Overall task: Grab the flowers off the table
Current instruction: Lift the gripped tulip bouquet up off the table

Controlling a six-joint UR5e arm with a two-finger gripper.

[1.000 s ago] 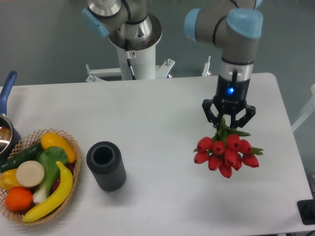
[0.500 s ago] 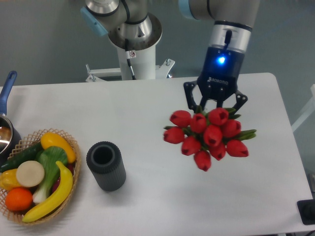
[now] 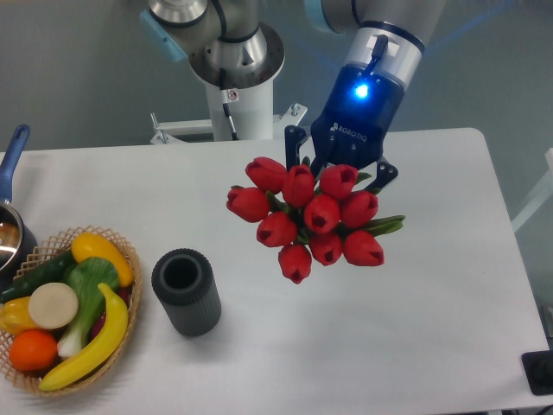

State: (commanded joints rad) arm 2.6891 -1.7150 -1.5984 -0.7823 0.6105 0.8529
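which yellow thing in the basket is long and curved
The banana, a long curved piece running down the right side of the basket. The yellow piece above it is short and plump, and the one at the left edge is mostly hidden.

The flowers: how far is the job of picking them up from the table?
Done: the gripper is shut on the flowers, which hang clear of the table, blooms toward the camera. In hand: the arm carries the bunch above the table, right of the dark cylinder. Left: nothing visible; the pickup looks complete.
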